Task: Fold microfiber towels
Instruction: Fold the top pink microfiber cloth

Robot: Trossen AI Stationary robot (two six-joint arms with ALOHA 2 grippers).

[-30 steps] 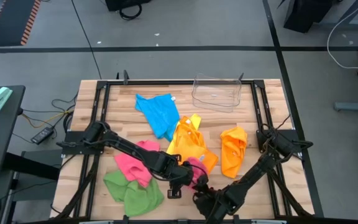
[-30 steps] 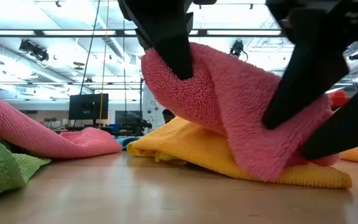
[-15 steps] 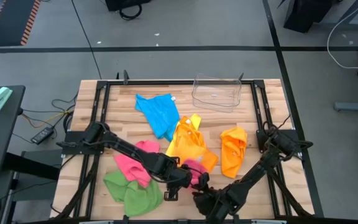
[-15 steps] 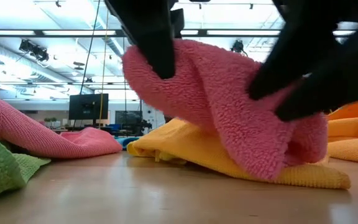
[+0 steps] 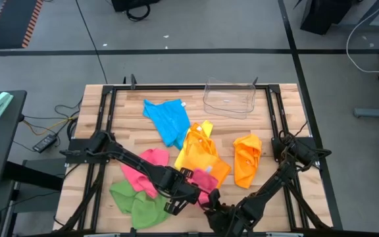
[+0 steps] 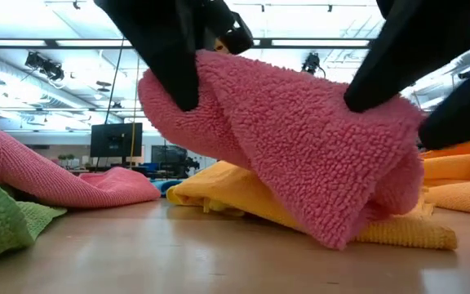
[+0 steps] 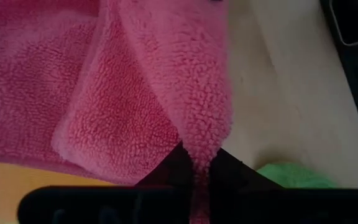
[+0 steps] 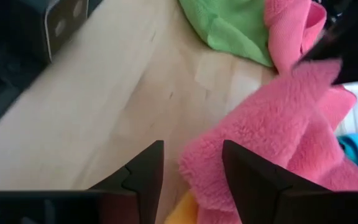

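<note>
Two grippers meet at the near edge of the wooden table (image 5: 110, 118): the left gripper (image 7: 196, 163) has its fingers pinched narrowly on an edge of a pink towel (image 6: 300, 155), holding it lifted over the yellow towel (image 6: 243, 200), while the right gripper (image 8: 191, 163) stands with fingers parted around another edge of that same pink cloth. Around them lie a second pink towel (image 5: 140, 172), a green towel (image 5: 137, 203), a blue towel (image 5: 170, 120) and an orange towel (image 5: 247, 158), with a clear plastic bin (image 5: 229, 97) at the far side. No brand, label or writing can be read on any of them.
</note>
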